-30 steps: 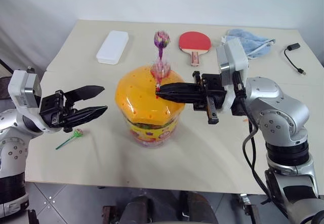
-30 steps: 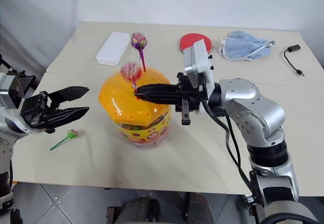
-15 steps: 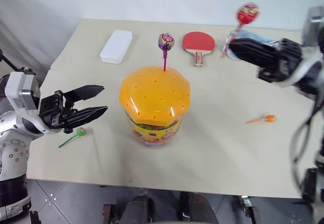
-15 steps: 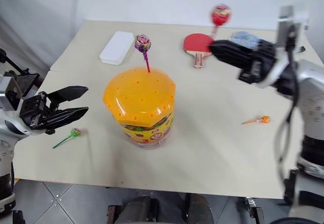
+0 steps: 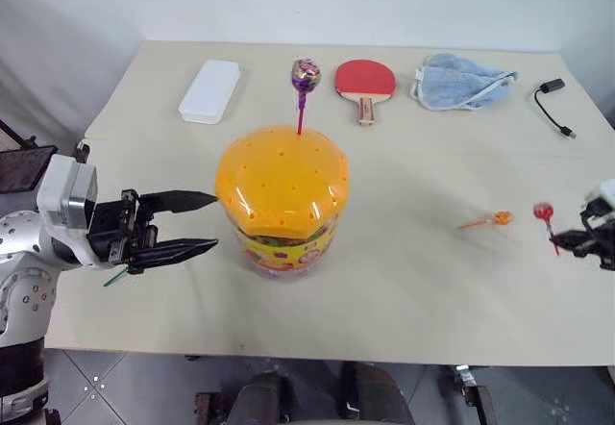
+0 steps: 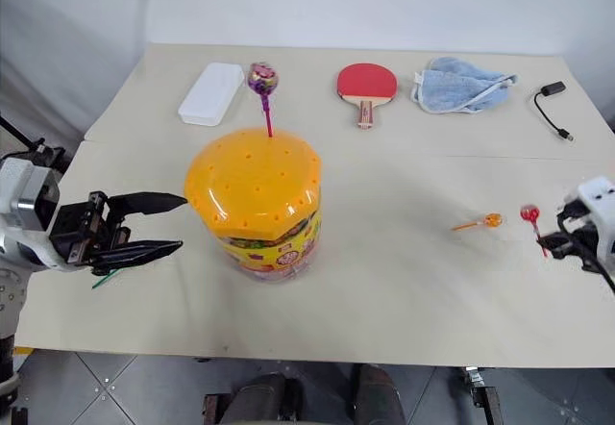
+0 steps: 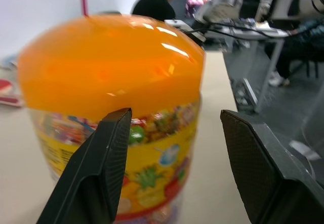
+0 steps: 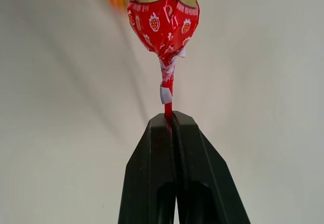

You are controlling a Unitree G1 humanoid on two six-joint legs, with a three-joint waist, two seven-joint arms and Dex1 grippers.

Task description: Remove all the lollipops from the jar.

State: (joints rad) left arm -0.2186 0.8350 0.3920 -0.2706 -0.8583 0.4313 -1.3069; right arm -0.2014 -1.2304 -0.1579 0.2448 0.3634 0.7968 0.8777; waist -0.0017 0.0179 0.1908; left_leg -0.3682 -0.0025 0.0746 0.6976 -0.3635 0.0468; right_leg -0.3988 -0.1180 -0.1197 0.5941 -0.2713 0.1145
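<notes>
The jar [image 5: 282, 199], a clear tub with a domed orange lid, stands mid-table. One purple lollipop [image 5: 306, 74] sticks upright out of the lid. An orange lollipop [image 5: 495, 218] lies on the table to the right. Just beyond it, low over the table's right edge, my right gripper [image 6: 553, 244] is shut on the stick of a red lollipop [image 8: 163, 19], also seen as the red lollipop [image 5: 544, 213]. My left gripper [image 5: 214, 220] stands open beside the jar's left side, its fingers [image 7: 96, 173] apart from the wall. A green stick [image 5: 115, 275] peeks out under it.
Along the far side lie a flat white box [image 5: 209, 89], a red table-tennis paddle [image 5: 365, 81], a blue cloth [image 5: 461, 81] and a black cable [image 5: 554, 98]. Bare table lies between the jar and the orange lollipop.
My right gripper pulled the red lollipop out of the lid, then swung far right and down to the table's right edge. The left gripper edged closer to the jar.
</notes>
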